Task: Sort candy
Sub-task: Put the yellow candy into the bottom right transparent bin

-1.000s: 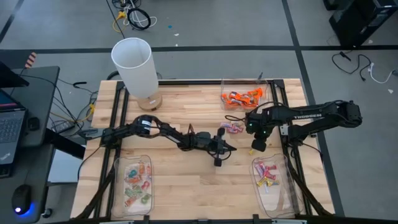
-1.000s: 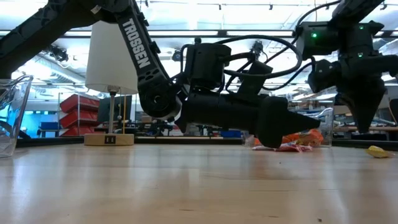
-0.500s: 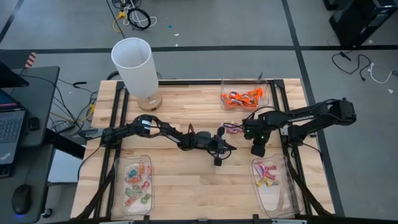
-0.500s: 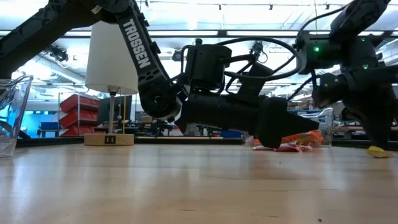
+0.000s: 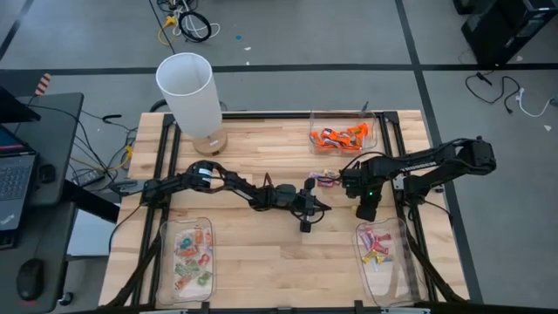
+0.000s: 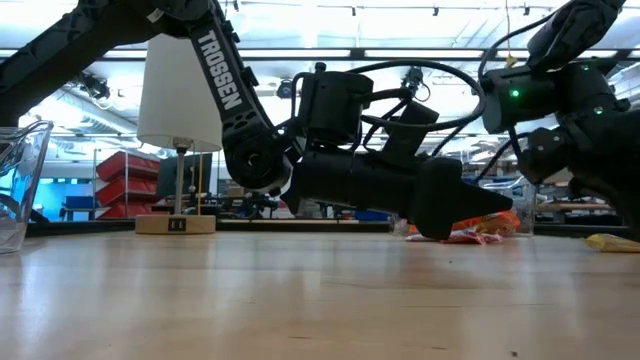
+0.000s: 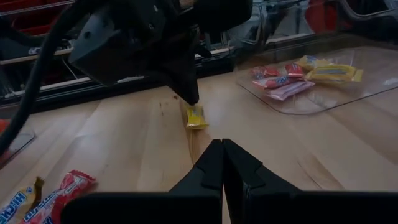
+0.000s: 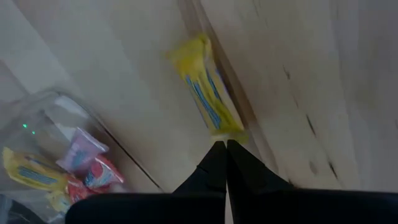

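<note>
Right pincer point(image 5: 367, 212): was held closed, empty, its tips lowered onto the end of a yellow candy point(image 8: 208, 96) lying on the bare counter point(image 5: 261, 253); the wrapper was touched, not gripped.
Likely reason: the closed tips seemed set to nudge the piece toward the nearby tray, or to be poised ahead of a grasp; which of the two could not be told.
Yellow candy: was seen flat on the wood, just beside the clear tray point(image 5: 392, 279) at the near right, where pink-and-yellow pieces point(image 5: 375, 245) had been gathered; judged to belong there by its colour.
Left pincer point(image 5: 326, 208): was kept shut with nothing in it, stretched low across the middle of the counter, pointed at the same yellow piece, apparently waiting.
Unsorted candy point(image 5: 323, 180): a few pieces were left loose between the two arms.
Orange candy point(image 5: 340, 137): was collected in the far right tray.
Mixed pale candy point(image 5: 192, 257): was held in the near left tray.
Lamp point(image 5: 189, 92): stood at the far left, apart from the work.
</note>
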### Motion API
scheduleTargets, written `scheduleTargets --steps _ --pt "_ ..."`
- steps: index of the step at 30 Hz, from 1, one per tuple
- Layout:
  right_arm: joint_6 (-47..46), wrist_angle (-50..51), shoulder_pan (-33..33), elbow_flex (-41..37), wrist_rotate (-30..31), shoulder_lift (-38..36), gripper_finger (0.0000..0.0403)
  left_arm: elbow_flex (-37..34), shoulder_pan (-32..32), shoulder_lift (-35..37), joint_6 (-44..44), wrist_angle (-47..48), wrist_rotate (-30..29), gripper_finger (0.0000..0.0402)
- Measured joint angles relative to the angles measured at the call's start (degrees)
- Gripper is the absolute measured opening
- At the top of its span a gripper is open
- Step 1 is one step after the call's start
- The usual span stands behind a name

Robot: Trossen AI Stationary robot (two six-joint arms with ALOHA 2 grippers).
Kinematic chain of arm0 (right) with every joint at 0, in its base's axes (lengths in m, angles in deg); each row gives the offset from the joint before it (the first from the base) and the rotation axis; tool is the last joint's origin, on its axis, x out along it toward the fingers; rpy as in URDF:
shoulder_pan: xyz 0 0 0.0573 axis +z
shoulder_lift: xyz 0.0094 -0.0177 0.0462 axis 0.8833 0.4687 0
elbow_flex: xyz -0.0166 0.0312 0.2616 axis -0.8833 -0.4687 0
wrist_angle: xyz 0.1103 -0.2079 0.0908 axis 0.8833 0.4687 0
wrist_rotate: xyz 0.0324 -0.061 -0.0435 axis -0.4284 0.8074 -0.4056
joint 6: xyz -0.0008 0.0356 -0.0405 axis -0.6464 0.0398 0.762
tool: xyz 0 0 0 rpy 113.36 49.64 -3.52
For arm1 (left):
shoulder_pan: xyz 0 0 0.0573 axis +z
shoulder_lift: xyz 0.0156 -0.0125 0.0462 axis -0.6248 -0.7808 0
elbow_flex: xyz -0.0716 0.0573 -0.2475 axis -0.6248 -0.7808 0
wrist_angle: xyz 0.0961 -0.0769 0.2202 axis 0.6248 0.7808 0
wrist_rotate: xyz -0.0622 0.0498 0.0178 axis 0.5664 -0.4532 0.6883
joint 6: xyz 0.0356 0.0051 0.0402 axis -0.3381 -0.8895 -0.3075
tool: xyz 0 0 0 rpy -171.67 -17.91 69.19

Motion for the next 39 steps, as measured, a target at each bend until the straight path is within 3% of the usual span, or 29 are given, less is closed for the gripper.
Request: scheduleTargets --steps 11,16,23,30,39 --pt "1.2 -11.3 -0.1 0.0 -1.7 0.1 0.0000 0.0 0.3 0.0 0.0 0.2 -0.2 0.0003" --pt "1.2 -18.2 -0.6 0.0 0.3 0.1 0.0000 0.0 0.3 0.0 0.0 0.2 -0.2 0.0003" --pt "1.7 -24.2 -2.7 0.2 6.4 0.0 0.0000 0.0 0.3 0.0 -0.4 0.0 -0.2 0.0003" --pt "2.6 -20.0 -0.9 4.8 15.3 -3.6 0.0000 0.2 0.4 0.0 -1.2 0.1 -4.5 0.0008" --pt "-8.1 -13.0 5.6 6.4 26.6 -14.4 0.0000 5.4 1.3 0.0 -1.6 10.4 -4.0 0.0100"
